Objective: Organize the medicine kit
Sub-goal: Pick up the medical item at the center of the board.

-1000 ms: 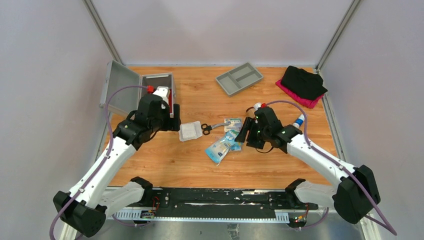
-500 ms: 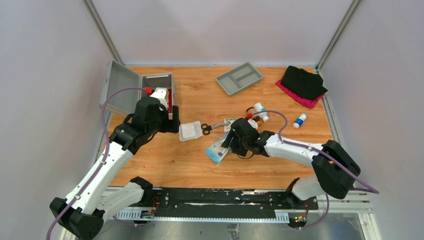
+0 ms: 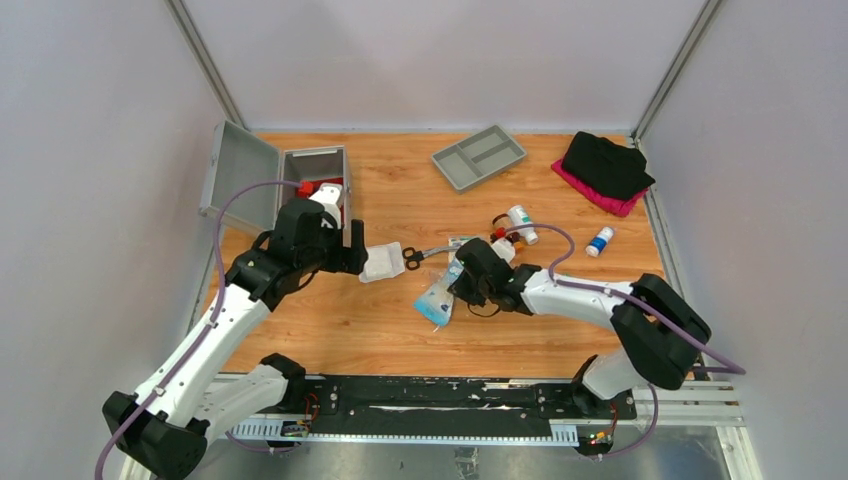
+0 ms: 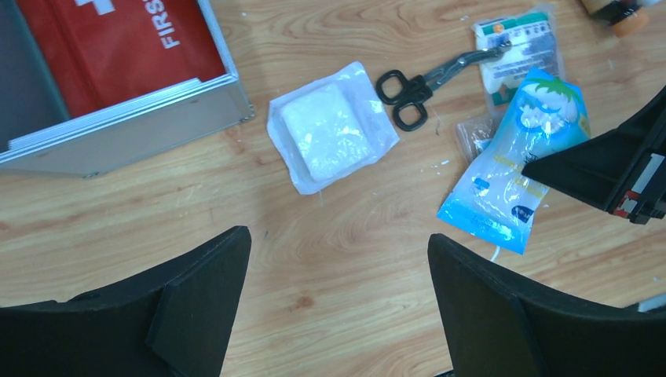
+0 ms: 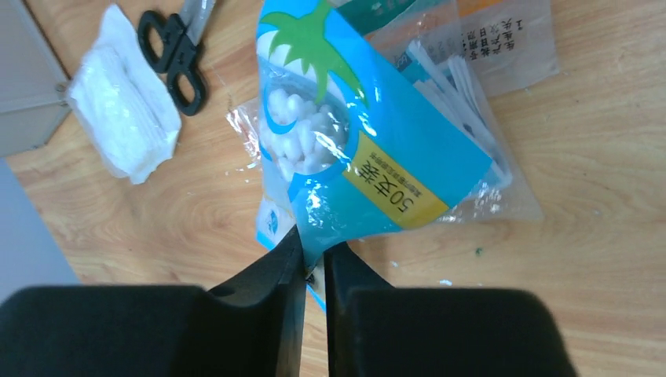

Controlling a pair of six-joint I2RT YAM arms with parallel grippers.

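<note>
The medicine kit (image 3: 317, 153) stands open at the back left, its lid (image 3: 240, 176) tipped back. Its metal wall (image 4: 126, 133) shows in the left wrist view, with a red pouch (image 4: 118, 47) inside. My left gripper (image 3: 355, 258) (image 4: 338, 306) hangs open over bare wood, just short of a white gauze packet (image 3: 378, 262) (image 4: 330, 129). Black-handled scissors (image 3: 420, 255) (image 4: 416, 86) lie beside the packet. My right gripper (image 3: 458, 285) (image 5: 314, 267) is shut on the edge of a blue bag of cotton balls (image 3: 437, 298) (image 5: 353, 141), which rests on the table.
A grey compartment tray (image 3: 478, 157) sits at the back centre and a black-and-pink cloth (image 3: 605, 170) at the back right. Small bottles (image 3: 520, 222) (image 3: 600, 240) lie behind my right arm. Clear sachets (image 5: 487, 47) lie under the blue bag.
My right arm swung left to the blue bag and its jaws closed on the bag's edge. The left gripper shifted slightly toward the gauze packet, staying open.
</note>
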